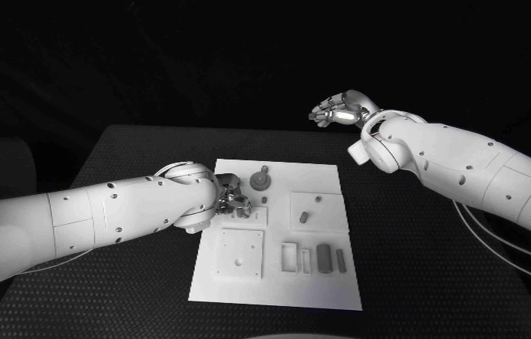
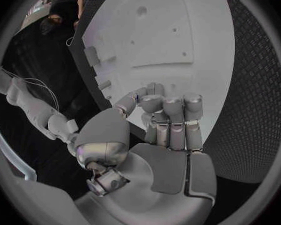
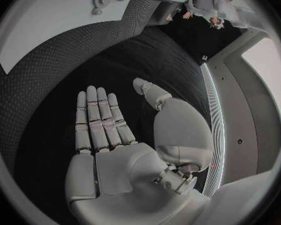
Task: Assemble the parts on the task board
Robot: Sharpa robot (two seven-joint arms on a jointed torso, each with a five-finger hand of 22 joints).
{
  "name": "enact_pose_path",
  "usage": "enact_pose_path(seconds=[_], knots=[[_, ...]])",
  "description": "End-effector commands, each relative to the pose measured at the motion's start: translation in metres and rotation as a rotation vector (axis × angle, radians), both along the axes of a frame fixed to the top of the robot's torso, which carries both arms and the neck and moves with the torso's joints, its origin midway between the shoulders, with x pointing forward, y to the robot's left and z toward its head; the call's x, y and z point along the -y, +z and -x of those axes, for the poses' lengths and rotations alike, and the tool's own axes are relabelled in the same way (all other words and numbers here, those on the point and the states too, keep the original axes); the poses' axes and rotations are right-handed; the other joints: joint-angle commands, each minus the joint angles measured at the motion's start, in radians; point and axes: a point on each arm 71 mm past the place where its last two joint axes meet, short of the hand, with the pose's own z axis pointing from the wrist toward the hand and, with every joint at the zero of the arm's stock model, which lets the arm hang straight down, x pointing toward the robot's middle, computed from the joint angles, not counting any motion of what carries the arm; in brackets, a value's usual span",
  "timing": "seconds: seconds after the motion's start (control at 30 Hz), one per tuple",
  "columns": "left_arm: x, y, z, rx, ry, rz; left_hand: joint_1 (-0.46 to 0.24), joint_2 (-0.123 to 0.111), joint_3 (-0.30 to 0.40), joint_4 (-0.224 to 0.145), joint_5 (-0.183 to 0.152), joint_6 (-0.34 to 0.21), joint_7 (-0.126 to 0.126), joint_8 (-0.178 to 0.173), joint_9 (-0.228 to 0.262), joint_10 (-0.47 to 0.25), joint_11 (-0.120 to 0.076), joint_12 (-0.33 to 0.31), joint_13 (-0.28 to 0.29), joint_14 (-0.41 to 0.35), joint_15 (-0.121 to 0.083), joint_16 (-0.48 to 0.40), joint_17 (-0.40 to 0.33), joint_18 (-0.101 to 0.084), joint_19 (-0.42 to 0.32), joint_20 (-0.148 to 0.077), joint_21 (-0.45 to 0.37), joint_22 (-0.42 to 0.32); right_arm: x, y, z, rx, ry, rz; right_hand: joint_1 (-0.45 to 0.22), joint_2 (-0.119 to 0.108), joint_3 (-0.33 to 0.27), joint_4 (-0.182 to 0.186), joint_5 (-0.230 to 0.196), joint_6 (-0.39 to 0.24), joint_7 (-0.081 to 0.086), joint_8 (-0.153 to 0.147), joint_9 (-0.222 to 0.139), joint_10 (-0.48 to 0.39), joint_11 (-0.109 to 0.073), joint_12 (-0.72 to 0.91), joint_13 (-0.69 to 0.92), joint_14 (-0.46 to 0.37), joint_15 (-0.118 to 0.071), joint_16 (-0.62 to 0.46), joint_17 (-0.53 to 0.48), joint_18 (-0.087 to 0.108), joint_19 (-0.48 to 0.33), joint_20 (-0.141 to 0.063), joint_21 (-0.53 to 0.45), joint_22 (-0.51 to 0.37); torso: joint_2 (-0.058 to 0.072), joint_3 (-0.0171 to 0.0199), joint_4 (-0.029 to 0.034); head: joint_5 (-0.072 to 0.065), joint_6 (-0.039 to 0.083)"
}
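Black textured table (image 1: 420,232), flat white task board (image 1: 277,235) at centre. Left hand (image 1: 230,198) over the board's left edge, fingers curled in, most likely holding a small part. Small grey parts (image 1: 323,258) lie just beside it on the board: round gear-like piece (image 1: 261,180), slim blocks. Right hand (image 3: 115,135) raised well off the board, fingers straight, empty.
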Motion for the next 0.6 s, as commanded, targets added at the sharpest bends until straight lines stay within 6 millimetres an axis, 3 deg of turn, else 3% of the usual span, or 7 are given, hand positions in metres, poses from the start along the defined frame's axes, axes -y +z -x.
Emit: enact_pose_path(seconds=[0.03,0.47,0.5,0.6], knots=[[0.0059,-0.0031,0.0041,-0.031,-0.036,-0.004,-0.01,0.004,0.019,-0.015,-0.003,0.124,-0.086,0.004,-0.001,-0.025,-0.029,0.007,-0.001,0.038,-0.061,0.004,-0.002,0.016,-0.002,-0.124,0.006,0.014,-0.0016,0.0002,0.0001,-0.004,0.015,0.0,0.001,0.001,-0.004,0.0,0.007,-0.008,0.019,0.004,-0.002,0.007,-0.003,-0.007,-0.002,-0.003,0.007,-0.007,-0.001,-0.008,-0.008,0.0,-0.006,0.002,0.0,-0.0009,-0.0011,0.001,0.0],[0.0068,-0.0028,0.0035,-0.022,-0.041,-0.019,-0.025,0.019,0.021,-0.014,-0.004,0.136,-0.09,0.006,0.005,-0.026,-0.033,0.012,-0.006,0.037,-0.06,0.012,-0.009,0.017,-0.004,-0.124,0.006,0.014,-0.002,-0.0001,0.0001,-0.007,0.017,0.001,0.002,0.001,-0.006,0.0,0.009,-0.008,0.019,0.005,-0.002,0.009,-0.003,-0.009,-0.003,-0.004,0.008,-0.009,-0.002,-0.009,-0.009,0.0,-0.008,0.002,0.0,-0.0011,-0.0002,0.001,-0.001],[0.0063,-0.0029,0.0033,-0.022,-0.043,-0.023,-0.025,0.014,0.041,-0.013,-0.024,0.14,-0.092,0.005,0.008,-0.027,-0.035,0.015,-0.008,0.036,-0.06,0.017,-0.014,0.018,-0.005,-0.124,0.005,0.014,-0.002,-0.0001,-0.0001,-0.007,0.017,0.001,0.002,0.002,-0.006,0.0,0.009,-0.008,0.019,0.005,-0.002,0.009,-0.003,-0.009,-0.004,-0.005,0.008,-0.009,-0.002,-0.009,-0.01,0.0,-0.008,0.002,0.0,-0.0011,0.0,0.0,-0.001],[0.0055,-0.003,0.0029,-0.02,-0.042,-0.03,-0.026,0.013,0.054,-0.012,-0.023,0.143,-0.093,0.005,0.01,-0.027,-0.036,0.017,-0.011,0.035,-0.06,0.02,-0.018,0.018,-0.005,-0.124,0.006,0.014,-0.0021,-0.0003,-0.0002,-0.007,0.017,0.001,0.003,0.002,-0.006,0.0,0.01,-0.008,0.018,0.005,-0.003,0.009,-0.003,-0.01,-0.004,-0.005,0.008,-0.009,-0.002,-0.009,-0.01,0.001,-0.009,0.003,0.0,-0.0013,0.0001,0.0,0.0]])
